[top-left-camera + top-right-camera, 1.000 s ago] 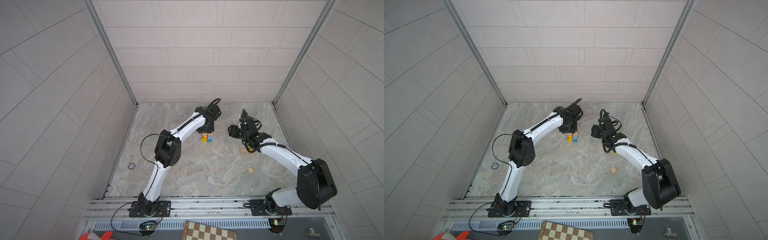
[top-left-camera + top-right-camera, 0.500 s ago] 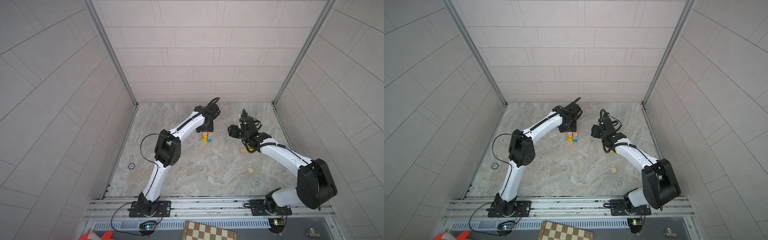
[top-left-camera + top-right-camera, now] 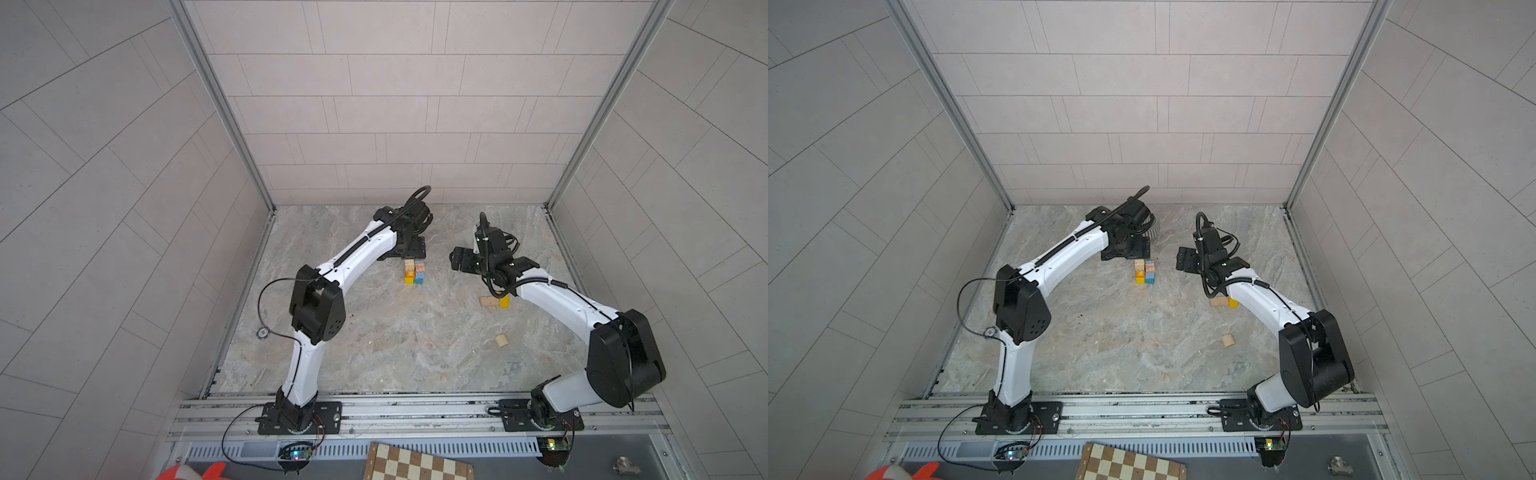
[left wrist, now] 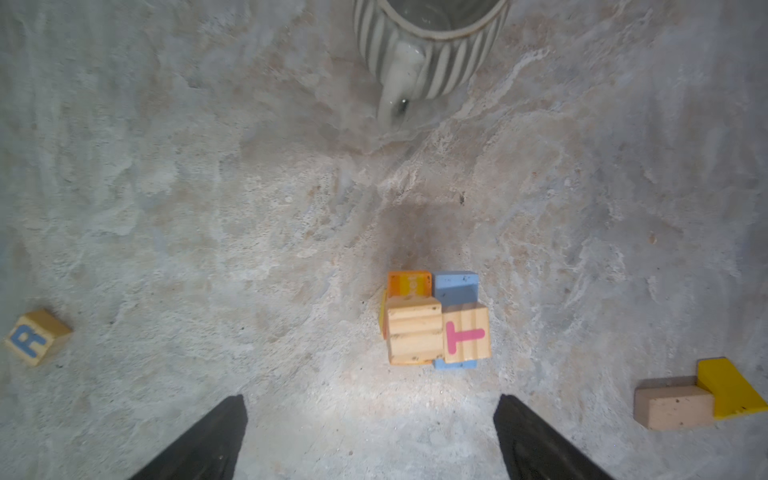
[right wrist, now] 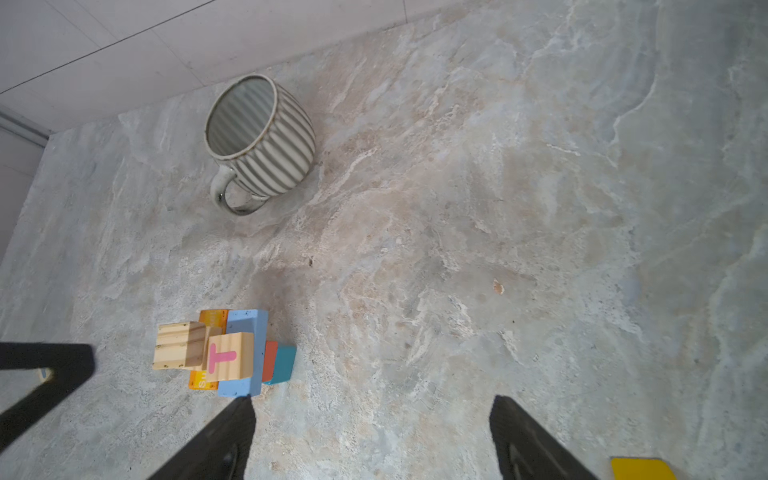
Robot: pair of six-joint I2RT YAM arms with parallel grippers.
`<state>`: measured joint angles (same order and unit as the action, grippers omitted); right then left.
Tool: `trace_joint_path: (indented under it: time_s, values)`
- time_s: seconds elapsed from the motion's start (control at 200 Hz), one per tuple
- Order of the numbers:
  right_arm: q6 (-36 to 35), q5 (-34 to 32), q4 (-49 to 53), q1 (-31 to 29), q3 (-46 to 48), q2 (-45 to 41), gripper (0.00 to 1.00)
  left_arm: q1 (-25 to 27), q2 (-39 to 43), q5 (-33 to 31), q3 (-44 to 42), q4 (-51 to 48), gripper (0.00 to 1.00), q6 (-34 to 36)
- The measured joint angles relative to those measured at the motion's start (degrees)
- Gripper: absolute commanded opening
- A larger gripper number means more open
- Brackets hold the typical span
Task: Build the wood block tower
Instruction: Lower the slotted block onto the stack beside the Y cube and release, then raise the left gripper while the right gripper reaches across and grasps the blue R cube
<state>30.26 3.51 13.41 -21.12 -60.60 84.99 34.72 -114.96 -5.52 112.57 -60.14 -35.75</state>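
Wood block tower (image 3: 414, 272) (image 3: 1145, 272) (image 4: 434, 328): mid-table (image 3: 395, 353), toward back wall, betw. the two grippers. Stands free, touching neither.

Top layer, from left wrist: plain wood block (image 4: 414, 334) and T block (image 4: 467, 336) side by side, touching. Under them: orange block (image 4: 409, 283) and light blue brick (image 4: 455, 286), also side by side. Top layer not flush w/ layer below, overhangs a bit. Low at the blue brick's side, from right wrist: red block (image 5: 269, 360) and teal block (image 5: 284, 363). At base in a top view: yellow block (image 3: 409, 281).

Left gripper (image 4: 372, 400) (image 3: 409, 249): released, fingers wide apart, nothing betw. them. Sits just beside tower on back-wall side, looking down on it.

Right gripper (image 5: 372, 401) (image 3: 459, 262): likewise spread wide, empty. Near tower on its right in both top views, no contact.

Mug (image 5: 262, 137) (image 4: 428, 41): grey, ribbed, upright, behind tower near back wall, handle toward tower.

Loose pieces right of tower, close to right arm: plain brick (image 3: 489, 302) touching yellow wedge (image 3: 504, 302). Nearer front: wooden cylinder (image 3: 502, 340), alone. R block (image 4: 35, 336): left wrist view only, well apart from tower.

Chessboard (image 3: 415, 463): front edge, past the rail, off the table.
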Motion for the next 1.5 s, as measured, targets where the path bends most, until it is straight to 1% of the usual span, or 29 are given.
trace_joint_path:
  time_s: [0.1,0.19,0.255,0.33,0.42,0.49,0.545,0.655,0.761,0.881,1.056,1.191,1.416,1.501]
  values:
    - [-3.4,0.1,2.8,-4.0,-4.3,2.4,0.94,-1.9,7.2,0.4,-5.0,1.7,1.00,0.2]
    - [-5.6,1.4,3.0,-8.1,-7.3,4.5,0.92,-4.4,14.0,1.4,-11.0,3.9,1.00,0.7]
    - [-7.0,2.8,2.1,-10.6,-7.9,5.5,0.91,-6.8,19.4,2.4,-16.6,5.9,1.00,0.7]
    - [-8.8,2.8,1.1,-13.0,-8.5,6.9,0.91,-10.2,26.6,3.8,-24.5,9.4,1.00,0.6]
    - [-10.7,2.0,1.2,-16.2,-12.5,10.8,0.91,-14.8,34.9,6.6,-32.8,12.5,1.00,0.2]
    - [-11.8,2.1,1.1,-18.9,-17.8,15.3,0.90,-17.8,39.3,8.2,-35.4,13.1,1.00,0.2]
    - [-12.2,2.4,1.0,-20.5,-21.8,18.9,0.88,-19.2,41.6,9.5,-36.2,13.8,1.00,0.4]
    - [-12.3,4.3,0.9,-22.8,-28.9,26.0,0.86,-20.8,46.4,11.7,-38.8,15.5,1.00,0.9]
    - [-12.5,6.2,1.2,-24.2,-34.3,32.4,0.84,-21.2,51.1,12.7,-41.3,16.1,1.00,0.9]
    - [-13.4,7.4,2.8,-25.6,-41.6,39.7,0.83,-21.4,54.7,14.2,-41.7,16.9,1.00,0.7]
    - [-14.2,8.8,6.0,-28.1,-53.2,48.7,0.81,-21.5,57.7,16.5,-42.7,18.8,1.00,0.3]
    - [-14.3,9.8,7.5,-29.6,-60.2,53.4,0.80,-21.5,59.8,17.4,-44.8,19.6,1.00,-0.3]
    - [-13.3,10.7,7.6,-31.3,-71.2,60.8,0.80,-21.5,60.2,20.5,-46.0,20.9,1.00,-1.6]
    - [-12.5,10.8,7.0,-31.5,-73.7,63.0,0.80,-21.5,60.2,21.6,-46.0,21.3,0.99,-2.4]
